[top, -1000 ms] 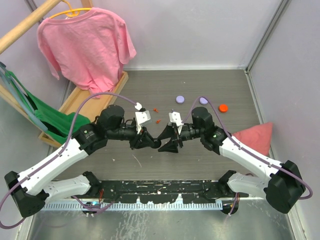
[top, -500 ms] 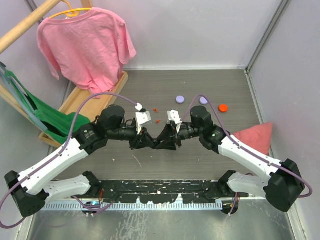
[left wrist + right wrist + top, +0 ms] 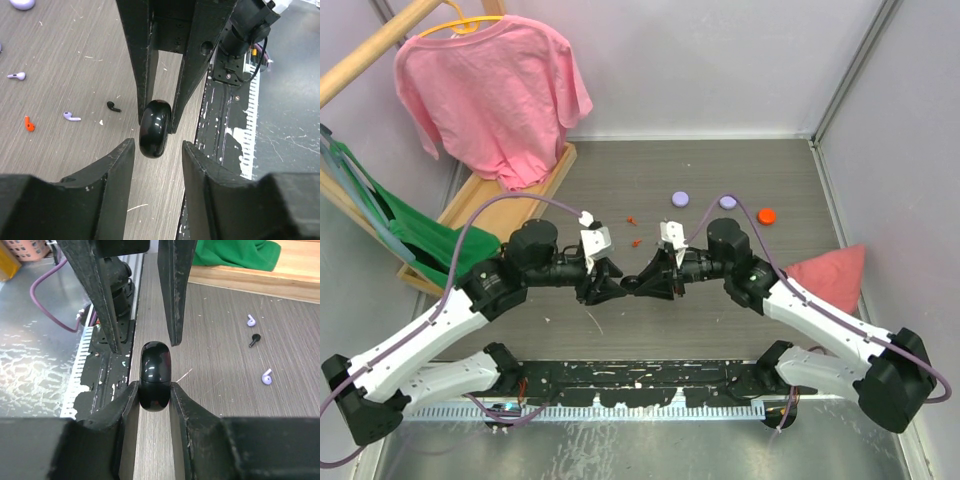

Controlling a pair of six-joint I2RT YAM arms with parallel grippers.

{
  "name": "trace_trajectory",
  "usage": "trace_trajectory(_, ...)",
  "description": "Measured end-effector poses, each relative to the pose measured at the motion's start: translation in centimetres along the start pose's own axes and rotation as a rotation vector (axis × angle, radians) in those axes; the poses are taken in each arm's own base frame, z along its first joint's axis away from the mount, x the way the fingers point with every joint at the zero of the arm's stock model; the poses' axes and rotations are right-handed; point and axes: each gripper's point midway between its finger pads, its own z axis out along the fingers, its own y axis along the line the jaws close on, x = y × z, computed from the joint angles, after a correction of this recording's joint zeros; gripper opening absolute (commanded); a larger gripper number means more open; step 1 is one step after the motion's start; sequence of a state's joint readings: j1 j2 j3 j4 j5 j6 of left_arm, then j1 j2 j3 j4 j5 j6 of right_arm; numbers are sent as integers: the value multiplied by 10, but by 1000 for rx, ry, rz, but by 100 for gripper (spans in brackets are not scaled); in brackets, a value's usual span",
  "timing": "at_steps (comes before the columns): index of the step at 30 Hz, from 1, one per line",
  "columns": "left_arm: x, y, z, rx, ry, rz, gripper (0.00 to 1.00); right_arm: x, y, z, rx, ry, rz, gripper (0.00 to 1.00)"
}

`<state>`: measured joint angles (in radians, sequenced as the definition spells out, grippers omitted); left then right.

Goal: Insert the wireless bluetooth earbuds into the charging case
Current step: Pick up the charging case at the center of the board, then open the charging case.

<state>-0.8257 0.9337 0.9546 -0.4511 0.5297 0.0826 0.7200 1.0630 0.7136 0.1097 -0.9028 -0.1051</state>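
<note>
The right hand [image 3: 642,284] is clamping the charging case [image 3: 154,375] between its two fingers, gripping the round black puck on edge by its flat faces near the middle of the bench [image 3: 720,170]. The left hand [image 3: 618,284] is facing it tip to tip. Its fingers [image 3: 116,165] are standing apart on either side of the case, with a gap on each side and not pressing on it. The case is held well above the bench, not touching it. One black earbud [image 3: 113,106] is lying loose on the bench near the case, on the far side of the hands from the arm bases. Two lilac earbuds [image 3: 71,116] and an orange earbud [image 3: 29,123] are lying close to it, none of them touching. Farther back, two lilac discs [image 3: 680,199] and an orange disc [image 3: 766,214] are sitting in a loose row. A pink shirt [image 3: 490,90] is hanging at the back left above a green cloth [image 3: 420,235], and a pink cloth [image 3: 830,268] is lying at the right edge.
</note>
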Motion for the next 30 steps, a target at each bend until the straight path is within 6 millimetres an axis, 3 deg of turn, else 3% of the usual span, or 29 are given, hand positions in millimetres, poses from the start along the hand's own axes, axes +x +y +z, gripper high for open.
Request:
trace_trajectory(9, 9, 11, 13, -31, -63, -21, 54, 11, -5, -7, 89, -22, 10, 1)
trace_trajectory(15, 4, 20, 21, -38, -93, -45, 54, 11, -5, -8, 101, -46, 6, 1)
trace_trajectory(30, 0, 34, 19, -3, -159, -151, 54, 13, -1, -12, 115, -110, -17, 1)
